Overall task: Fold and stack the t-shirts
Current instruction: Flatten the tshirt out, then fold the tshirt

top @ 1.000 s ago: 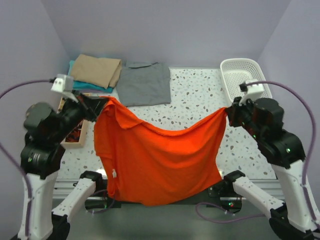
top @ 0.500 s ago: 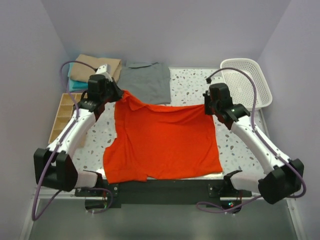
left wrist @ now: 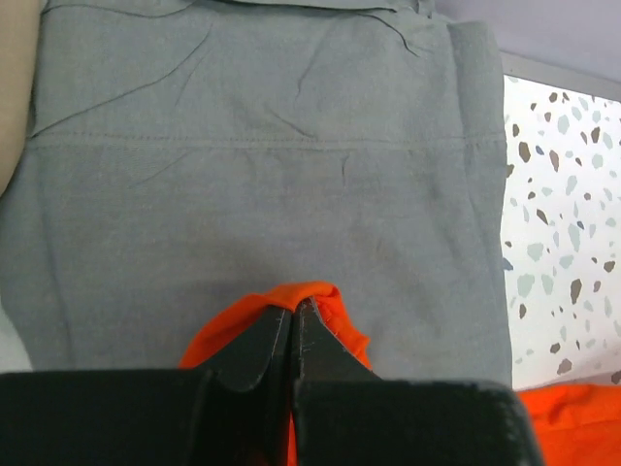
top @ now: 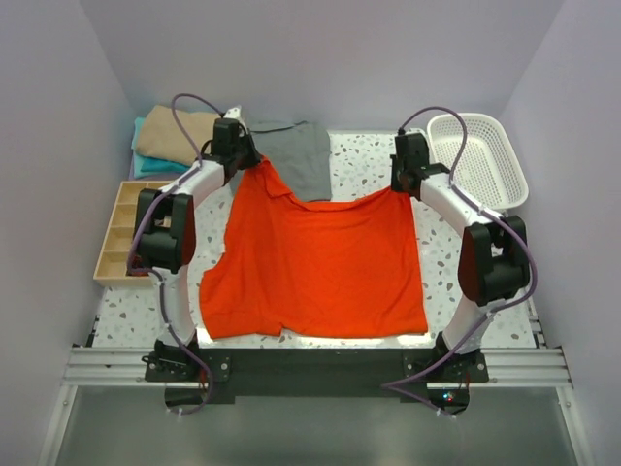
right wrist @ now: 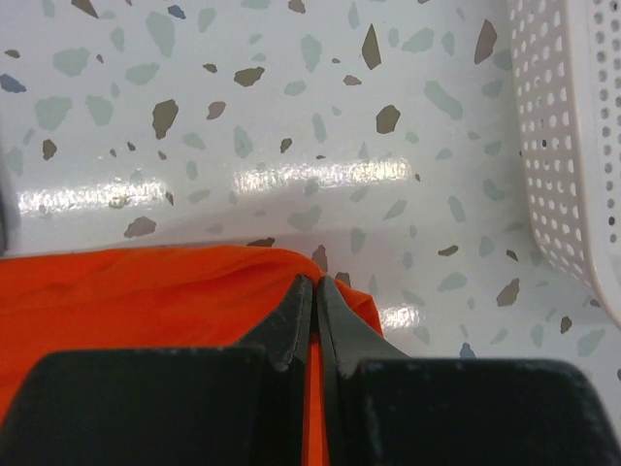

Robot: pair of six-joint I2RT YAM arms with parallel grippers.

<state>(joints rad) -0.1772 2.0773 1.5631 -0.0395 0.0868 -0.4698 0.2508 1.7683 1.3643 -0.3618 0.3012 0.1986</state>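
Orange shirt (top: 320,262): spread open over the middle of the table, mostly flat, near hem along the near edge; each far corner is gripped and the far edge dips between them
Its left far corner: bunched into a small fold lying over the grey shirt
Its right far corner: drawn to a point over bare table
Left gripper (left wrist: 294,309): jaws pressed together, pinching the orange fold, with grey cloth right behind it
Right gripper (right wrist: 314,283): jaws pressed together, pinching the orange shirt's right far corner, close to the basket
Grey shirt (top: 296,160): folded flat at the far side, between the grippers and nearer the left one; orange cloth overlaps its near left part
Tan shirt (top: 179,136): folded in the far left corner, on top of the teal one, just beside the grey shirt
Teal shirt (top: 146,165): folded under the tan shirt, only its left and near edges showing
Table (top: 364,160): white with dark flecks
Basket (top: 505,155): white mesh, far right corner, just right of the right gripper, apart from the orange shirt
Tray (top: 105,243): wooden, with compartments, at the left edge, nearer than the tan and teal stack; the left arm hides part of it
Arms: both stretched from the near edge to the far side, flanking the orange shirt
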